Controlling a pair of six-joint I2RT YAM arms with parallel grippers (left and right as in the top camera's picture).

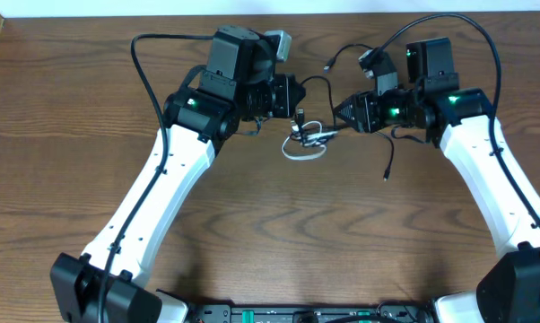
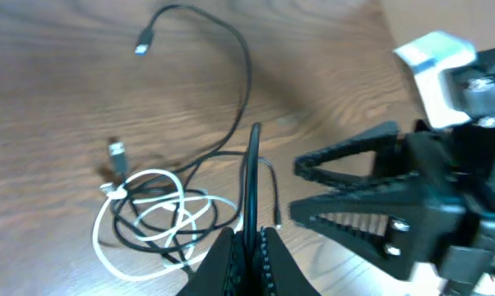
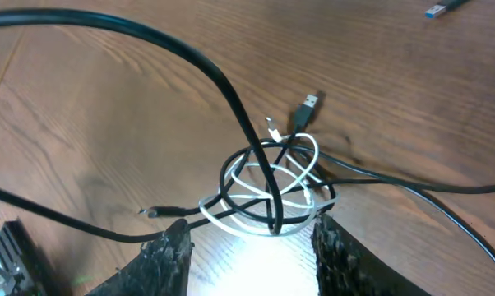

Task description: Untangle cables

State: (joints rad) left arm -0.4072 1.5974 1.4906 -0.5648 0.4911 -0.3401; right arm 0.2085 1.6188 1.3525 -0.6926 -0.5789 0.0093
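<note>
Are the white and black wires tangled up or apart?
Tangled. The white cable and black cable loop through each other in one small coil.

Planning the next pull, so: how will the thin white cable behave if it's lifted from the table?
Probably floppy: the white cable lies in loose, uneven loops. Likely very light, being so thin. It would probably drag the black cable along, since their coils interlace.

From above, the white cable point(image 1: 299, 158) and black cable point(image 1: 317, 80) tangle too finely to trace, and close up the left pincer point(image 2: 247, 240) is blurred, cut off below.
</note>
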